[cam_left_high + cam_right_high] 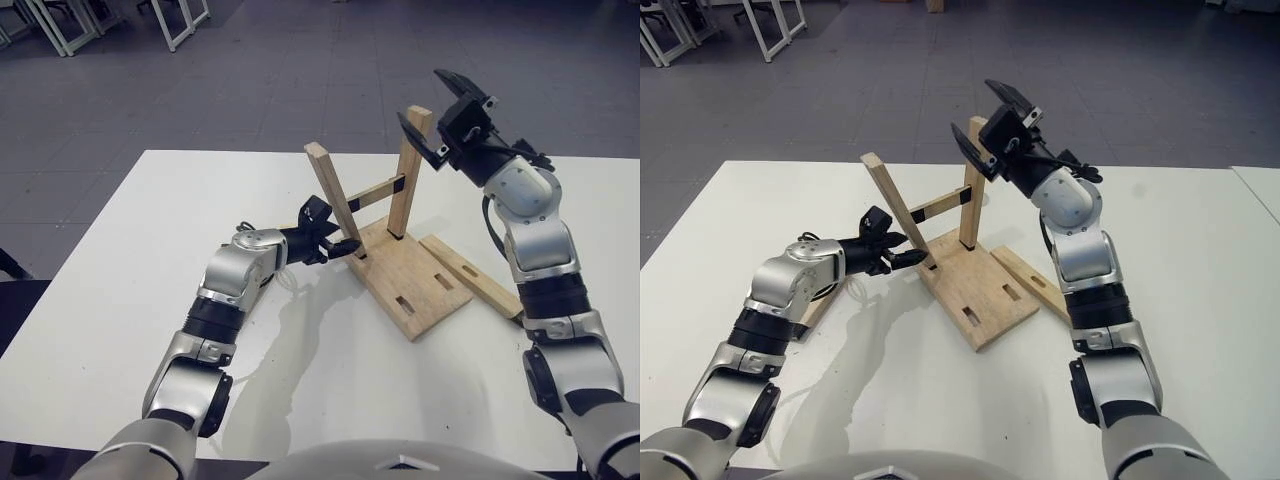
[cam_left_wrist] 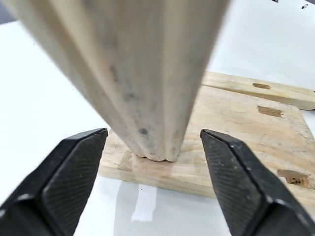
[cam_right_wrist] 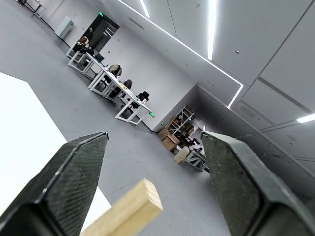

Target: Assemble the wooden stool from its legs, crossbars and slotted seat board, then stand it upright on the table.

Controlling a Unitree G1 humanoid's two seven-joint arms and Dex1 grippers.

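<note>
My left gripper (image 1: 342,243) overlaps the tilted leg (image 1: 333,195) just above its foot in my head view. From the left wrist, the foot meets the board (image 2: 256,137) near its edge, yet I cannot tell whether it is seated in a slot, and the leg's upper length is cut off. The crossbar (image 1: 375,194) joins that leg to the upright leg (image 1: 407,180); its dark ends are plain to see. From my right wrist, the upright leg's top is in view, but its lower length is cut off at the frame's edge.

The board lies flat near the centre of the table (image 1: 120,270), with both legs at its 11 o'clock side and two empty slots (image 1: 403,303) toward 5 o'clock. A loose stick (image 1: 470,275) lies just beside it at 3 o'clock.

My left arm lies low, forearm pointing to 1 o'clock, jaws spread either side of the tilted leg's foot without touching it. My right arm is raised, elbow bent, wrist turned toward 11 o'clock. The right gripper (image 1: 440,112) is spread wide about the upright leg's top, apart from it.
</note>
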